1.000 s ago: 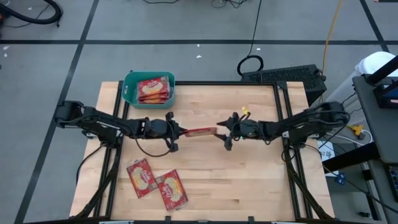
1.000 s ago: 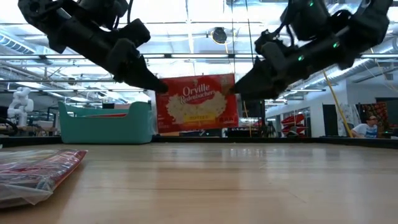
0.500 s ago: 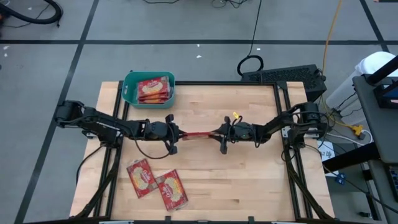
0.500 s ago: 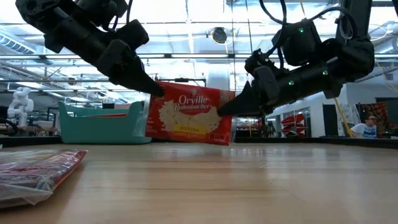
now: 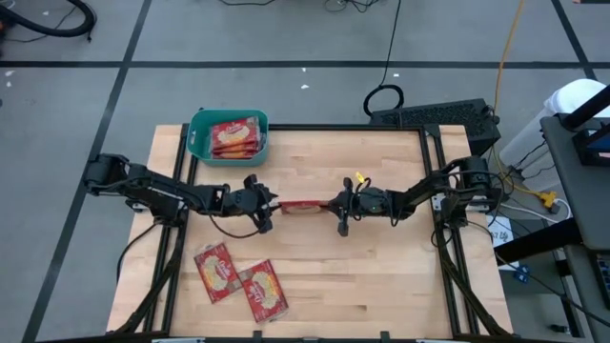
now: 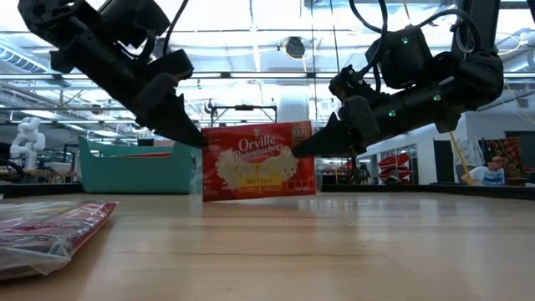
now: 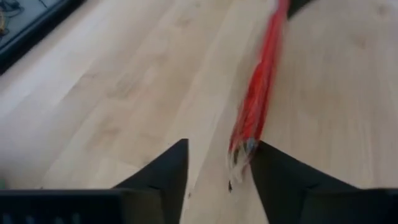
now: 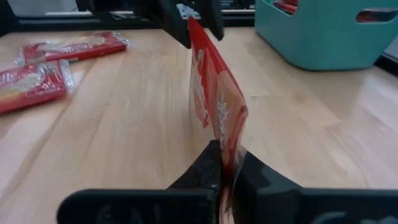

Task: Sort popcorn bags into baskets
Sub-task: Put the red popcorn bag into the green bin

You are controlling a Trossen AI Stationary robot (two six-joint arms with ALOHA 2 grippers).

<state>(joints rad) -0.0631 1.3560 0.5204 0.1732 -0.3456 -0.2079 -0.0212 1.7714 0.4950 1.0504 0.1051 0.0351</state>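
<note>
Mid-worktop handover: my right pincer (image 6: 294, 150) has clamped one edge of the upright popcorn bag (image 6: 259, 160), while my left pincer (image 6: 197, 144) has apparently just spread and let go. The bag can now travel toward the teal basket (image 5: 197, 138) at the far-left corner.

Red popcorn bag (image 6: 258, 160) with yellowish-white popcorn picture and white lettering, teal basket (image 5: 198, 139), pale wood-grain table (image 5: 381, 267), black arms, grey floor with dark lines.
</note>
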